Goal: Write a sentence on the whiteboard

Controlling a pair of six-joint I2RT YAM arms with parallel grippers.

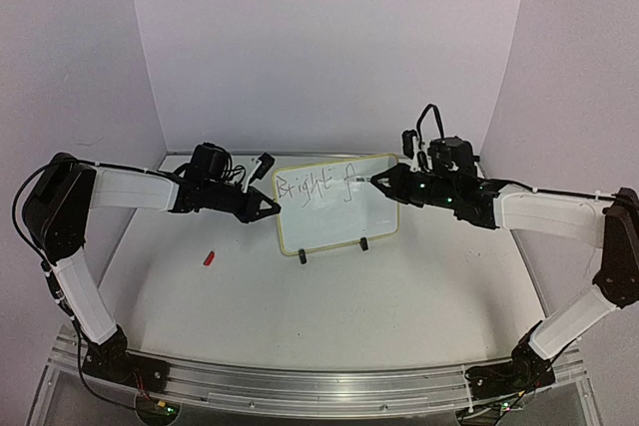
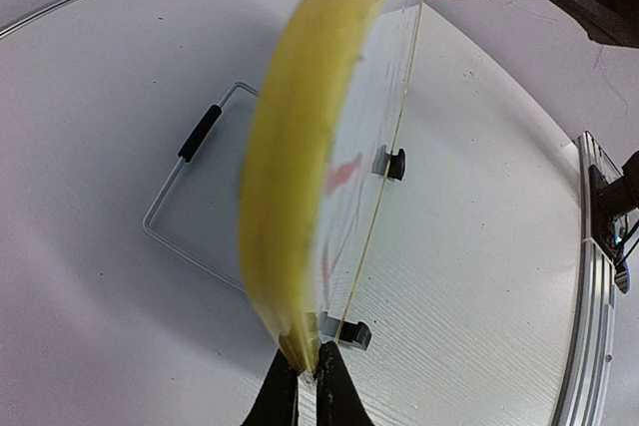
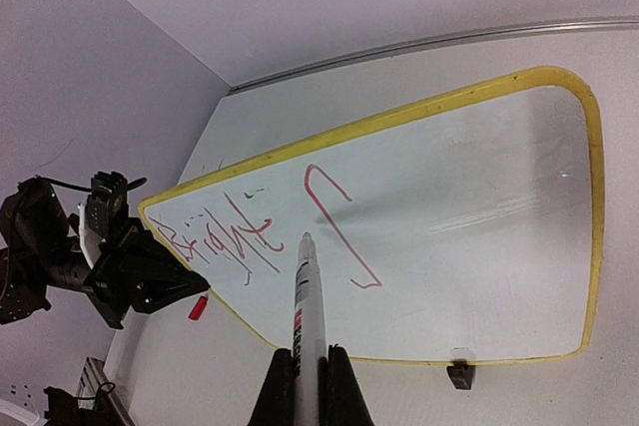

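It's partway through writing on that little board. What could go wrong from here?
The left gripper pinches the whiteboard only at one edge, so a firm push from the marker could twist or tip it. The right gripper grips the marker far back from its tip, so strokes may wobble.

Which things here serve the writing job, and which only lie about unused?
For the job:
- whiteboard
- writing on it
- marker in the right gripper
- left gripper, pinching the whiteboard's edge

Lying about:
- small red piece on the table, beside the whiteboard
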